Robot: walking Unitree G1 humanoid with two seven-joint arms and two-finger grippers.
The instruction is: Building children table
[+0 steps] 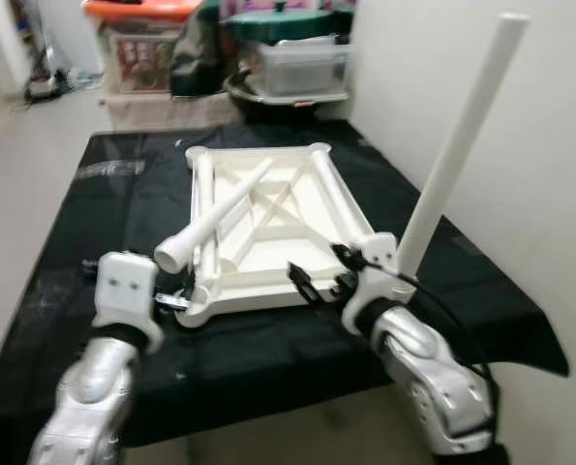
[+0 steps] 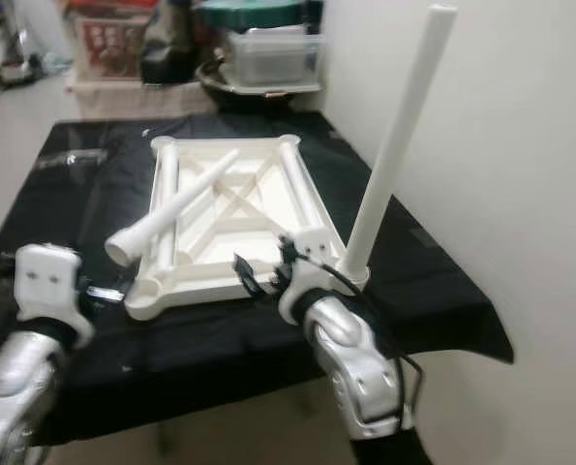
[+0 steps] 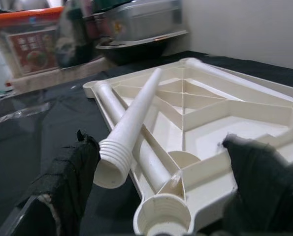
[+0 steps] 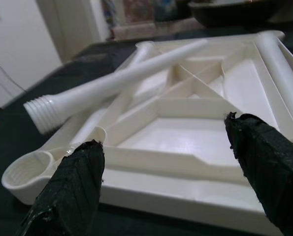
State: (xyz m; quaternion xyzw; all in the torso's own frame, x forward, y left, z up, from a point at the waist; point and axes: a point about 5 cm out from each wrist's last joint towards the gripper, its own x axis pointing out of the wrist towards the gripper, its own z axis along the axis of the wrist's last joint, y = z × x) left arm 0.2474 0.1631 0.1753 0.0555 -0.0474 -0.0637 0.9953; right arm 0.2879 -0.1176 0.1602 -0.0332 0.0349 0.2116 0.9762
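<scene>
Tabletop [image 1: 268,228] lies upside down on black cloth [image 1: 123,358]. One leg [image 1: 459,145] stands upright in the near right corner socket. A loose leg [image 1: 215,218] lies slanted across the frame. Left gripper [image 3: 161,182] and right gripper [image 4: 171,167] both sit at the near edge, fingers apart, gripping nothing.

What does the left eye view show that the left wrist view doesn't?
Left eye view: an upright leg standing at the upturned tabletop's near right corner, the right gripper beside it. Left wrist view: threads on the loose leg's end and an empty socket before the open left gripper. Shared: tabletop, loose leg lying across it, storage boxes behind.
</scene>
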